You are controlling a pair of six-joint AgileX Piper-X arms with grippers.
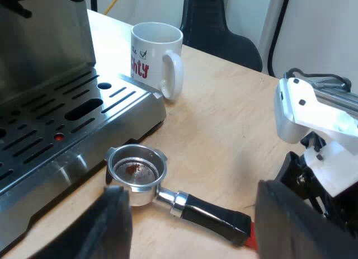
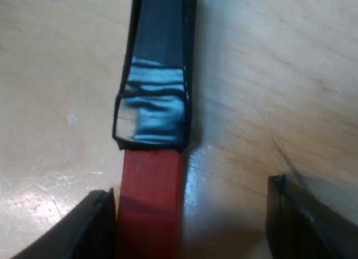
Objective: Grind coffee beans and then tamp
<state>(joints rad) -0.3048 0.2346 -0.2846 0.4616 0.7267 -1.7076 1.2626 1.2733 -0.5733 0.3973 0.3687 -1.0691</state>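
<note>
Plainly, the holder (image 1: 168, 186) lies on the pale wooden table (image 1: 235, 113).

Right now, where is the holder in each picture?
Left wrist view: the holder lies loose on the table beside the machine and its tray, handle pointing away.
Right wrist view: its handle lies between the fingers of the open right gripper.
Shared landmark: the handle's red end.
</note>
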